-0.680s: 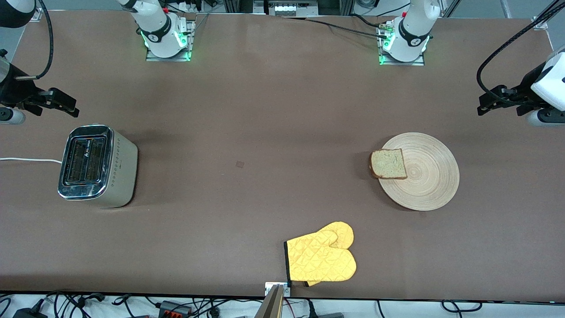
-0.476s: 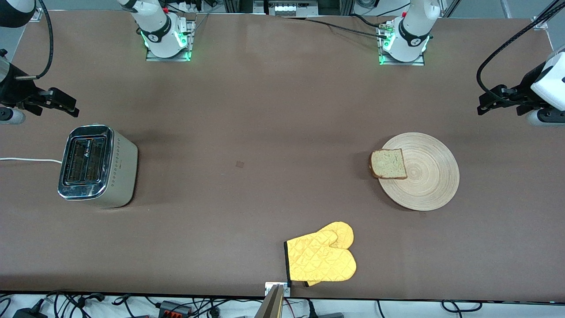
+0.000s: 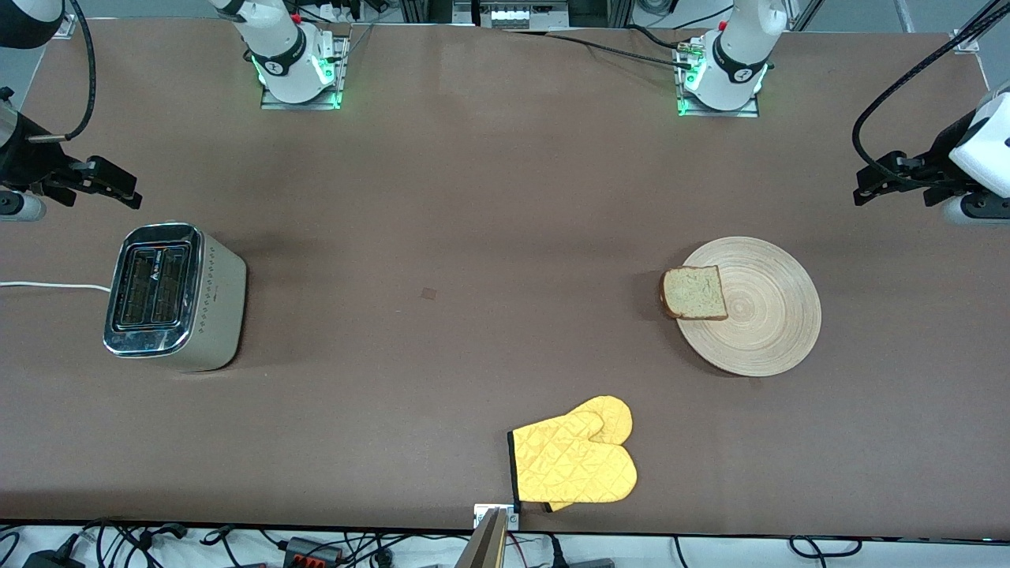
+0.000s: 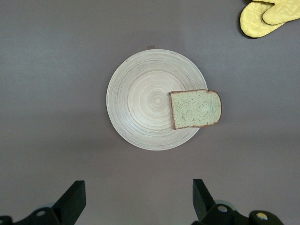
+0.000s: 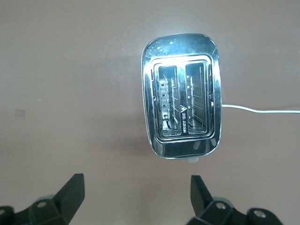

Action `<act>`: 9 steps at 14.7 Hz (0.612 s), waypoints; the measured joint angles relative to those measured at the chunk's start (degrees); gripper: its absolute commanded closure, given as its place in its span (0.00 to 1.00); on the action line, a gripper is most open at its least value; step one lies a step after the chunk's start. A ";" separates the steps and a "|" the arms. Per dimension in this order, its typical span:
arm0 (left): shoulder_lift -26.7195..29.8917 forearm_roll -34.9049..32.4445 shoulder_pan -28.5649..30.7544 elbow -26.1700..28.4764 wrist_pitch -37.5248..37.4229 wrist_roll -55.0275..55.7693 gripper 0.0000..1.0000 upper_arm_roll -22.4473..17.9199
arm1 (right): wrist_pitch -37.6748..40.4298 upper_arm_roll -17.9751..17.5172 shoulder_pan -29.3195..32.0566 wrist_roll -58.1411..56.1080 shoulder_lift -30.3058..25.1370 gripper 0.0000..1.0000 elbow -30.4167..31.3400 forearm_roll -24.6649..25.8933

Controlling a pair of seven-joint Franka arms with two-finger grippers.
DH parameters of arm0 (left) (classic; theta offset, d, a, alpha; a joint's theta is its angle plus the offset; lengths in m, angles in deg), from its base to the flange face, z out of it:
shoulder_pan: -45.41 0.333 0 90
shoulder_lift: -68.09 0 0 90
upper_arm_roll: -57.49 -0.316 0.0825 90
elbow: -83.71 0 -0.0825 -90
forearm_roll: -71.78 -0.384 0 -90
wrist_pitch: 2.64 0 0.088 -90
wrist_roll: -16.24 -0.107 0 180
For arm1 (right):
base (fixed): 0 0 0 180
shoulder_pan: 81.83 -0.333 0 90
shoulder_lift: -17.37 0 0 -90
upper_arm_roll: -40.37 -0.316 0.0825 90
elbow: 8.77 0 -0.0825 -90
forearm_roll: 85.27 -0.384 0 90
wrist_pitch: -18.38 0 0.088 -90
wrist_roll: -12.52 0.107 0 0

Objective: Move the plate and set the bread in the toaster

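Note:
The pale wood plate lies toward the left arm's end of the table. The bread rests on its rim and overhangs the edge that faces the toaster. In the left wrist view the plate and the bread show whole. My left gripper hangs open and empty over bare table beside the plate, its own view showing the jaws wide apart. The chrome toaster stands toward the right arm's end, both slots empty. My right gripper hangs open and empty over the table beside it.
A yellow quilted oven mitt lies near the table's front edge, nearer to the front camera than the plate; it also shows in the left wrist view. The toaster's white cord runs off the table's end.

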 measured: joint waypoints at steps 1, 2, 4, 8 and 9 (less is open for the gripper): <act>0.00 0.00 0.00 0.00 0.00 0.00 0.00 0.00 | 0.00 0.00 0.00 0.00 0.00 0.00 0.00 0.00; 0.00 0.00 0.00 -0.01 0.00 0.00 0.00 0.00 | 0.00 0.00 0.00 0.00 0.00 0.00 0.00 0.00; 0.00 0.00 0.00 -0.01 0.00 0.00 0.00 0.00 | 0.00 0.00 0.00 0.00 0.00 0.00 0.00 0.00; 0.00 0.00 0.38 -0.01 0.00 0.00 0.00 -0.01 | 0.01 0.00 0.00 0.00 0.00 0.00 0.00 0.00; -0.02 0.00 0.87 -0.01 0.00 -0.01 0.00 -0.02 | 0.01 0.00 0.00 0.00 0.00 0.00 0.00 0.00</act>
